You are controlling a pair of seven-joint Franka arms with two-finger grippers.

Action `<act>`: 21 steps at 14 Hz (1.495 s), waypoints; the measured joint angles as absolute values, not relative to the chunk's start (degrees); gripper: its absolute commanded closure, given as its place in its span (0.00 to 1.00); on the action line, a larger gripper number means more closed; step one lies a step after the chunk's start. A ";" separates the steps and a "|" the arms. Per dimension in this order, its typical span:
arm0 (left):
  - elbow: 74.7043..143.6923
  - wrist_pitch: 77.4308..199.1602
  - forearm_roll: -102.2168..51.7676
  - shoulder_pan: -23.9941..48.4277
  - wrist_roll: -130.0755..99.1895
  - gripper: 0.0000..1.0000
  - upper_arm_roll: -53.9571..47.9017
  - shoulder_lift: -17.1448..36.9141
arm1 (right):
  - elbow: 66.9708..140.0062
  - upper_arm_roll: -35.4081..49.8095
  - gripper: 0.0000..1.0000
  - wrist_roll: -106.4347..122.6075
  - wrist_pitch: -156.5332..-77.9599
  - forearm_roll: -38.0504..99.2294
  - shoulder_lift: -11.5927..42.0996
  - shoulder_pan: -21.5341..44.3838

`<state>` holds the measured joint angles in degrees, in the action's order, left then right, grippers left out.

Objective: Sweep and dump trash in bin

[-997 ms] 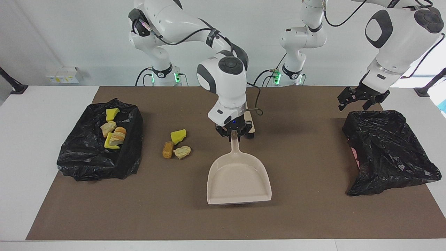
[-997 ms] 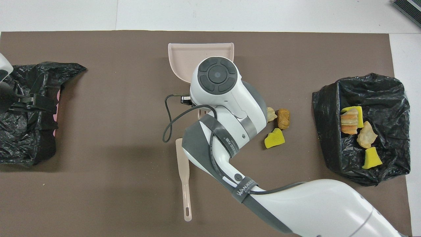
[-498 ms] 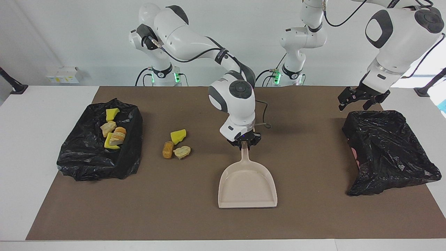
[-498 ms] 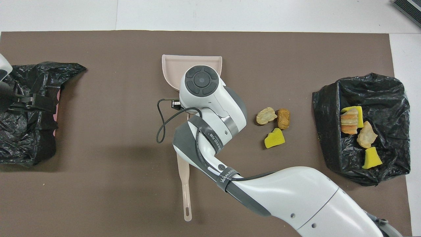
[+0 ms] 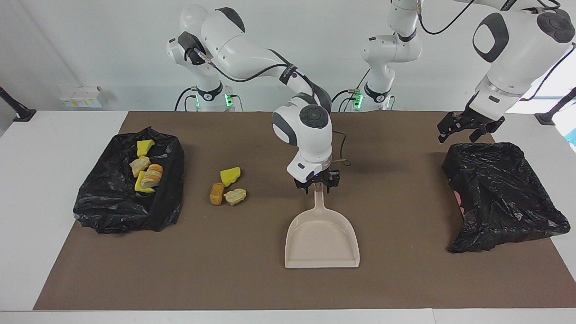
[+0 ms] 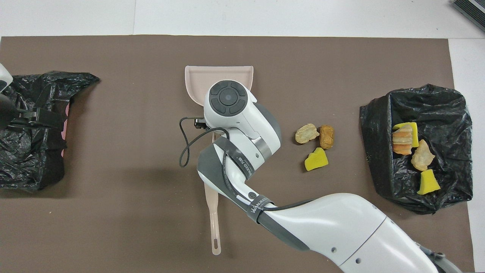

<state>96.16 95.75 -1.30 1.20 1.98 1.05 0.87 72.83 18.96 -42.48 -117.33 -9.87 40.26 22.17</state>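
Three bits of trash lie together on the brown mat: a yellow sponge chunk [image 5: 230,175] [image 6: 316,159], a brown lump [image 5: 217,193] [image 6: 326,137] and a tan lump [image 5: 235,196] [image 6: 307,133]. Several more sit in the black-lined bin [image 5: 121,211] [image 6: 373,159] at the right arm's end. A beige dustpan [image 5: 321,240] [image 6: 197,79] lies flat mid-mat. My right gripper [image 5: 318,185] is low over the tip of its handle, fingers spread to either side of it. My left gripper [image 5: 468,130] [image 6: 34,117] hangs open over a black bag, waiting.
The crumpled black bag [image 5: 499,198] [image 6: 30,159] lies at the left arm's end of the table. A beige flat sweeper [image 6: 213,216] rests on the mat nearer the robots than the dustpan, partly under the right arm. White table shows around the mat [image 5: 405,288].
The right arm carried the dustpan a little toward the left arm's end and nearer the robots. Its fingers, shut on the handle before, have now spread. The left arm held still.
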 measured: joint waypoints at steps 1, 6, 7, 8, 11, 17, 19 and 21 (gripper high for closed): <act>96.16 95.75 -1.30 1.20 1.98 0.00 1.05 0.87 | 72.81 18.97 0.00 -42.47 -115.61 -9.48 39.10 21.86; 96.16 95.75 -1.30 1.20 1.98 0.00 1.05 0.87 | 79.66 20.25 0.00 -42.47 -106.78 -1.67 26.43 21.57; 96.16 95.75 -1.30 1.20 1.98 0.00 1.05 0.87 | 83.52 20.59 0.00 -42.38 -106.87 0.64 23.19 22.03; 96.16 95.75 -1.30 1.20 1.98 0.00 1.05 0.87 | 87.40 20.73 0.00 -42.06 -107.42 2.19 20.31 23.01; 96.16 95.75 -1.30 1.20 1.98 0.00 1.05 0.87 | 99.24 20.94 0.00 -40.91 -112.40 5.39 14.20 26.90; 96.16 95.75 -1.30 1.20 1.98 0.00 1.05 0.87 | 118.29 20.95 0.00 -39.33 -129.75 5.75 13.10 32.80; 96.16 95.75 -1.30 1.20 1.98 0.00 1.05 0.87 | 119.06 20.86 0.00 -38.67 -129.76 5.75 12.61 32.82; 96.16 95.75 -1.30 1.20 1.98 0.00 1.05 0.87 | 119.09 20.88 0.00 -38.67 -129.76 5.75 11.88 33.05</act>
